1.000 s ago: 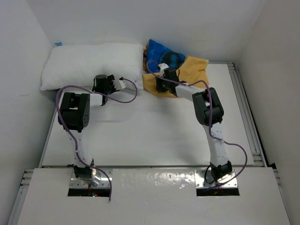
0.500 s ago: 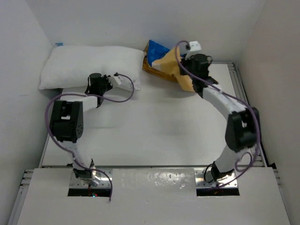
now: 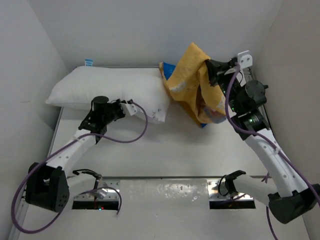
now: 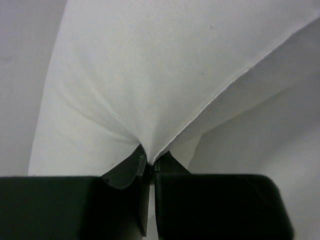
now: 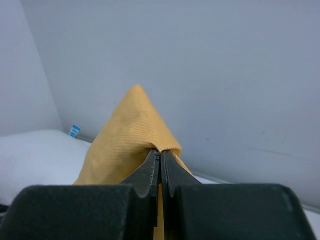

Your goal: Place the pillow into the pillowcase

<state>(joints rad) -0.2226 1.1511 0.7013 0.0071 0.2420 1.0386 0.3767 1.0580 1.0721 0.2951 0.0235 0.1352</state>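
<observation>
The white pillow (image 3: 107, 85) lies at the far left of the table, its blue-and-white tag (image 3: 89, 62) at the back edge. My left gripper (image 3: 131, 107) is shut on the pillow's near edge; the left wrist view shows the white fabric (image 4: 150, 90) pinched between the jaws (image 4: 150, 162). My right gripper (image 3: 209, 67) is shut on the pillowcase (image 3: 192, 87) and holds it lifted above the table, orange-yellow side out, a little blue at its back and bottom. In the right wrist view the orange fabric (image 5: 125, 135) peaks at my closed jaws (image 5: 160, 155).
White walls enclose the table on the left, back and right. A metal rail (image 3: 265, 125) runs along the right edge. The raised near platform (image 3: 160, 200) holds both arm bases. Purple cables (image 3: 135, 135) loop off both arms.
My right gripper has lifted the pillowcase up off the table, so it now hangs. My left gripper has pulled the pillow forward and rightward by its near edge.
</observation>
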